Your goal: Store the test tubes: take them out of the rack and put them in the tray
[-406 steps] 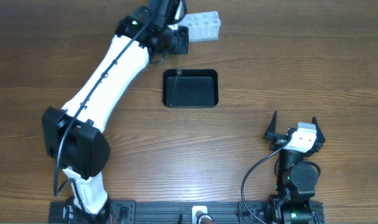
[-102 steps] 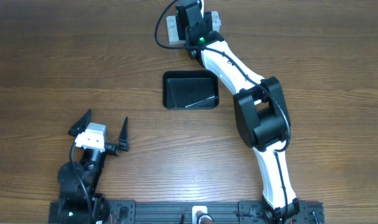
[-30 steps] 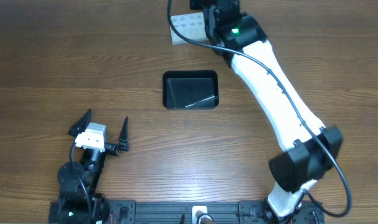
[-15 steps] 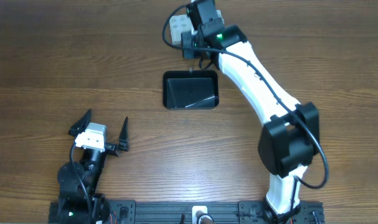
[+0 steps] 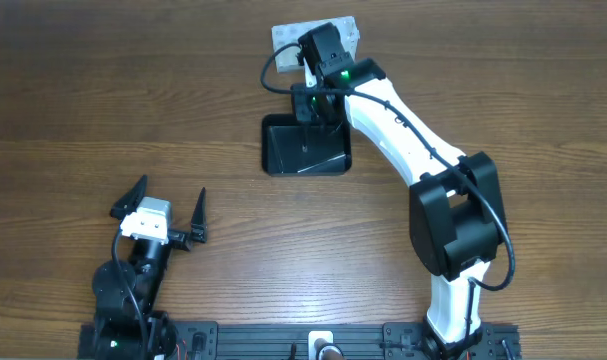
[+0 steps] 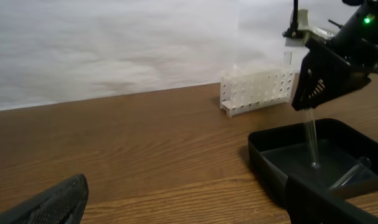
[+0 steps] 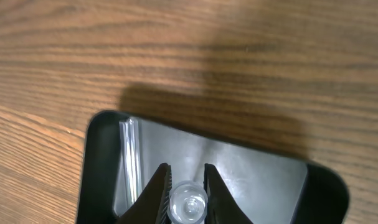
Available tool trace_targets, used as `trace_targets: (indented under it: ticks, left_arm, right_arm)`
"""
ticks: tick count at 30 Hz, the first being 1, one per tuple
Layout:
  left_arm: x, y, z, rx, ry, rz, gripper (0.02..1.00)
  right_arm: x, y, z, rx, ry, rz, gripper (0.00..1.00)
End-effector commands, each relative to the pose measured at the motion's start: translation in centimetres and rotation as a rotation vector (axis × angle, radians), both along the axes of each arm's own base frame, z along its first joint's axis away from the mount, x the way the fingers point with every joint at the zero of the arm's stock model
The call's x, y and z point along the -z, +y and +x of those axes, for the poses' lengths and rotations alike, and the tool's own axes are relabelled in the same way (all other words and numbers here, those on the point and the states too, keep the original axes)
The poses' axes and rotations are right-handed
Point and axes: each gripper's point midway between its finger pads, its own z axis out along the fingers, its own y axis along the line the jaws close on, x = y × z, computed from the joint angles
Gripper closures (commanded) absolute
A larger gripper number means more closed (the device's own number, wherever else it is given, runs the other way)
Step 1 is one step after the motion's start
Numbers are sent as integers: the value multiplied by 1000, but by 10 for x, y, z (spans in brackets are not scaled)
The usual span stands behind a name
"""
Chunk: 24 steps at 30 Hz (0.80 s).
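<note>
We see right end effector (image 7: 186,182) clamped on an upright test tube (image 6: 311,140), lower end inside the black tray (image 5: 273,160) | second tube (image 7: 130,155) lying in tray | white rack (image 6: 257,90) just beyond, far side | left end effector (image 5: 171,188) spread wide, near left of table (image 5: 83,100)

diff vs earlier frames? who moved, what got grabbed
The left gripper pulled back from the rack and parked open near its base. The right gripper reached to the rack, took a test tube and lowered it upright into the tray. A second tube came to lie in the tray. The tray itself stayed put.
</note>
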Motion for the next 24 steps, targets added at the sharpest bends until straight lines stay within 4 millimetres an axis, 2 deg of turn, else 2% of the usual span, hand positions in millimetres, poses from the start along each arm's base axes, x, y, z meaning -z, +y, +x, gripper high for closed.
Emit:
trace_targets:
  ticks: [1, 13, 16, 24]
  left_arm:
    - [1, -1, 0, 8, -4, 12, 18]
    - [1, -1, 0, 8, -4, 12, 20]
    - [1, -1, 0, 8, -5, 12, 18]
    - [1, -1, 0, 8, -4, 12, 18]
  right_arm:
    - [8, -1, -7, 12, 29, 11, 952]
    - [28, -7, -20, 22, 72, -7, 934]
    - [33, -9, -23, 23, 84, -17, 904]
    - [48, -15, -24, 36, 99, -57, 886]
